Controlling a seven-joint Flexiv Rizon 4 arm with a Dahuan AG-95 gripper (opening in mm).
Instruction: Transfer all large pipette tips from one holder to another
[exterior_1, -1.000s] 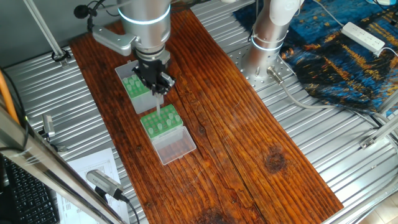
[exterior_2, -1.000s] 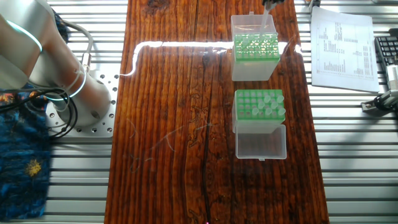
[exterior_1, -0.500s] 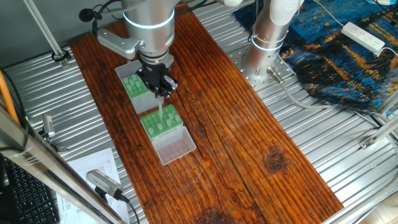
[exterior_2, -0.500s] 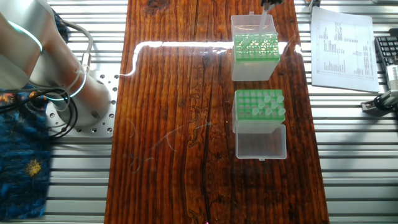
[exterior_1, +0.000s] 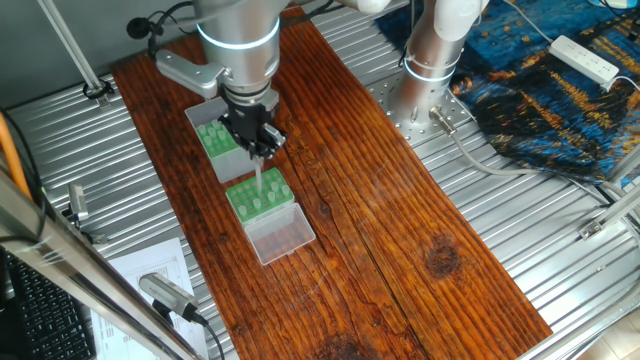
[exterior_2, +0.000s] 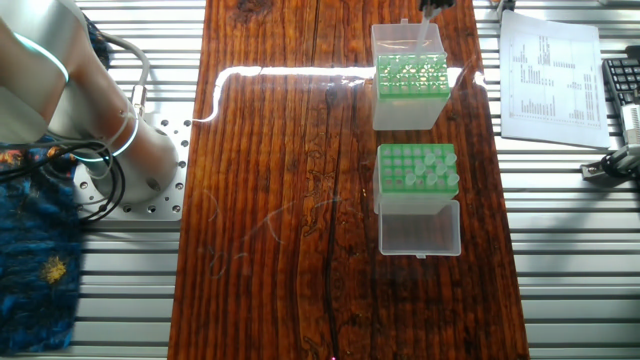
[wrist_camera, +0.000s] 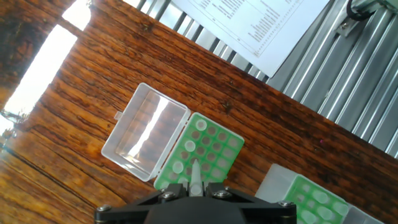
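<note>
Gripper (exterior_1: 259, 143) pinching one tip (exterior_1: 258, 173), point down, above the low rack (exterior_1: 262, 195). Compared with a second ago it has shifted only slightly, already over the rack then, and changed little in the last half second: carry nearly done, lowering into a free hole judged next. Hand view: tip (wrist_camera: 194, 180) over the rack's grid (wrist_camera: 214, 149), clear lid (wrist_camera: 144, 132) folded open. Several tips (exterior_2: 436, 168) already seated in the rack; more remain in the holder (exterior_2: 410, 76)
</note>
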